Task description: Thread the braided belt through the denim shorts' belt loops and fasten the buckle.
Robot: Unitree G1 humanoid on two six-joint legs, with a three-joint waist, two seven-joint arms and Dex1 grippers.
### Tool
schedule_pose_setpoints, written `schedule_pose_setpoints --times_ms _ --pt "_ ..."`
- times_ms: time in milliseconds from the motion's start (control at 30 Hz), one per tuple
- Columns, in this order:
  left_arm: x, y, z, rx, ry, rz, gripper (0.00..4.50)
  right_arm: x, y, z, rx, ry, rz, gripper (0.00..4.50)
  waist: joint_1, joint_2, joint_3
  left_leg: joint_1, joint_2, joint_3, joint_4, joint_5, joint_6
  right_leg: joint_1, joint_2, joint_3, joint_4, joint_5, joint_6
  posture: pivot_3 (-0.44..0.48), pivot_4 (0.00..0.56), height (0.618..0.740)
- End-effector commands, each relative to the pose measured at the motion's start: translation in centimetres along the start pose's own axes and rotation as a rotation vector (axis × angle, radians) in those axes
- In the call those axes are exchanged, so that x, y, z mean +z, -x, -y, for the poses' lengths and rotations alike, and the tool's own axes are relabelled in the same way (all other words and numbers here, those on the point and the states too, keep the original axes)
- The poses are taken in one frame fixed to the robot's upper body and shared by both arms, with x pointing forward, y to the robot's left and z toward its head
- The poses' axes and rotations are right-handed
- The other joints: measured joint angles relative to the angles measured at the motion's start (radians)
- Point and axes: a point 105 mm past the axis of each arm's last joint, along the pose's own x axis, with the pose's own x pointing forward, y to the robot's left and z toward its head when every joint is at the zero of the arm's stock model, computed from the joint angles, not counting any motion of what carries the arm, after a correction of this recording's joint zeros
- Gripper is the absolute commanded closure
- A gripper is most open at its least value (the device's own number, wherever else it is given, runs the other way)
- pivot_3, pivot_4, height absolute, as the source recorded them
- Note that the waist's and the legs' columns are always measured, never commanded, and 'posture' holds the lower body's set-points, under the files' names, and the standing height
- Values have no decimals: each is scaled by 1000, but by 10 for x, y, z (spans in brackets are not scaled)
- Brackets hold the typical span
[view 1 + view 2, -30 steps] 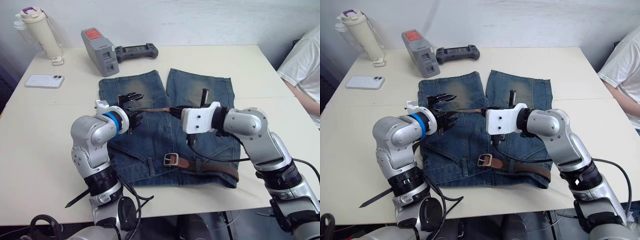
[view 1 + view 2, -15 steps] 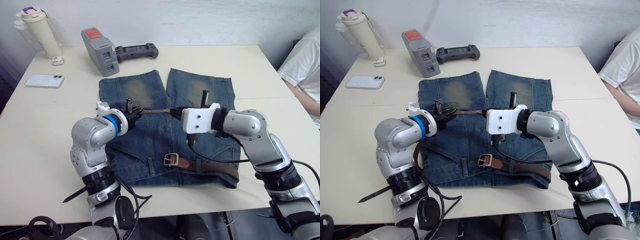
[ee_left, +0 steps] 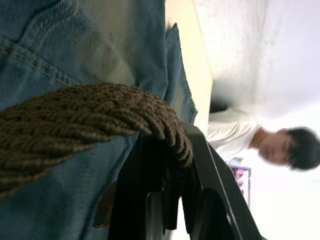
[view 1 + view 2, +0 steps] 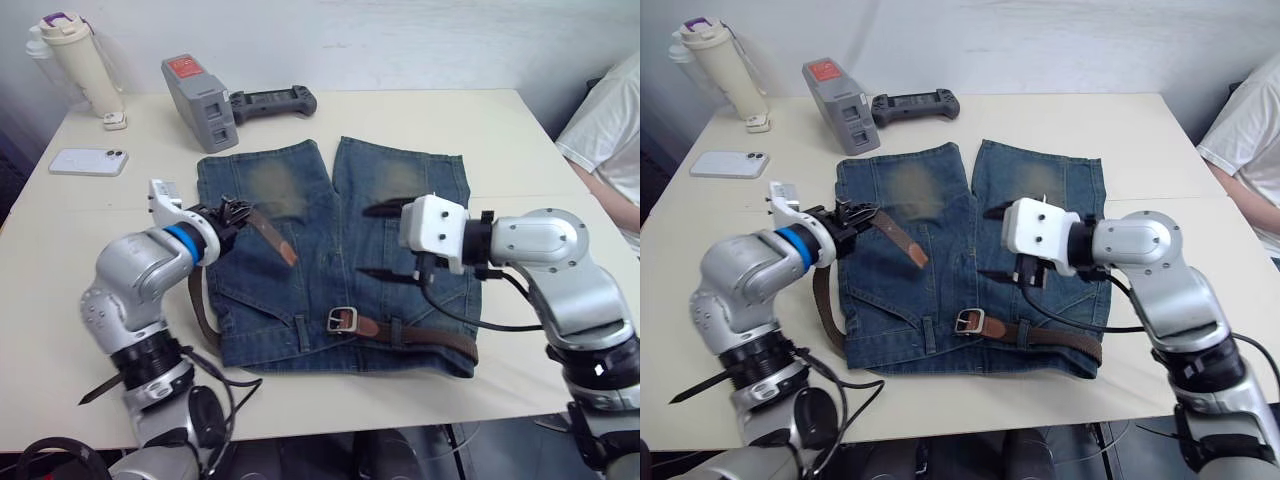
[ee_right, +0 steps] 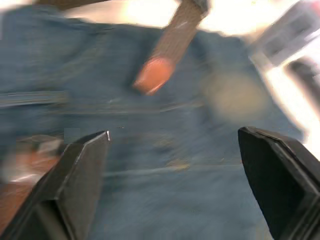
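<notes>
The denim shorts (image 4: pixel 320 230) lie flat on the table, waistband toward me. The braided belt (image 4: pixel 196 300) runs along the waistband to the right from the silver buckle (image 4: pixel 342 320) at its end, passes behind the shorts, then curves up their left side. My left gripper (image 4: pixel 232 212) is shut on the belt near its tan tip (image 4: pixel 286 252), which hangs free above the left leg. In the left wrist view the braid (image 3: pixel 90 120) is pinched between the black fingers (image 3: pixel 210 170). My right gripper (image 4: pixel 383 241) hovers open over the right leg, holding nothing. A belt loop (image 4: pixel 303 331) stands left of the buckle.
At the table's (image 4: pixel 560 150) far left stand a cream bottle (image 4: pixel 75 60) and a white phone (image 4: pixel 88 161). A grey box device (image 4: pixel 200 100) and a black controller (image 4: pixel 272 102) lie behind the shorts. A person in white (image 4: pixel 610 120) sits at the right edge.
My left gripper shut on the belt's end and drew it left. My right gripper let go of the belt, opened wide and backed off to the right.
</notes>
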Motion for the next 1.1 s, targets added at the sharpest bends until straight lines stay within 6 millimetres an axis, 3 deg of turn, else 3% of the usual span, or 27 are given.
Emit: schedule_pose_setpoints --times_ms 33,167,467,533,667,900,1033,1100 --pt "-4 16 4 -90 -121 -20 4500 14 -2 -15 81 -50 54 52 -2 0 0 0 0 0 0 0 0 0 0 0 0 0 0 0 150 740" --pt "-9 27 -3 -106 -122 -4 4500 17 -9 -29 162 -134 73 52 -1 0 0 0 0 0 0 0 -1 -1 0 0 -1 0 0 0 150 740" --pt "-12 32 23 -182 53 174 4500 5 -24 -25 97 -157 53 52 7 0 0 -1 0 -1 1 0 -1 1 0 0 -5 1 -1 0 150 740" --pt "-21 33 32 -205 72 175 4500 2 -25 -26 96 -164 36 52 5 0 0 -1 0 -1 1 0 -1 1 0 0 -5 1 -1 0 150 740" --pt "-36 40 18 -169 12 130 4500 -6 -23 -27 97 -184 2 52 1 0 0 0 0 0 -1 0 -1 1 0 0 -5 1 -1 0 150 740" --pt "-28 65 -17 -195 -172 -28 4500 -14 -16 -40 162 -212 -55 52 3 2 1 -1 0 0 -1 0 0 0 0 -1 -5 1 -1 0 150 740" --pt "-29 73 -19 -252 -172 -61 4500 -16 -11 -46 195 -243 -64 52 6 3 2 -1 0 0 -3 0 0 0 0 -1 -7 0 -2 0 150 740" --pt "-40 79 -14 -312 -179 -88 4500 -15 -7 -51 231 -278 -67 52 5 3 2 -1 0 0 -4 0 0 -1 0 -1 -8 0 -2 0 150 740"
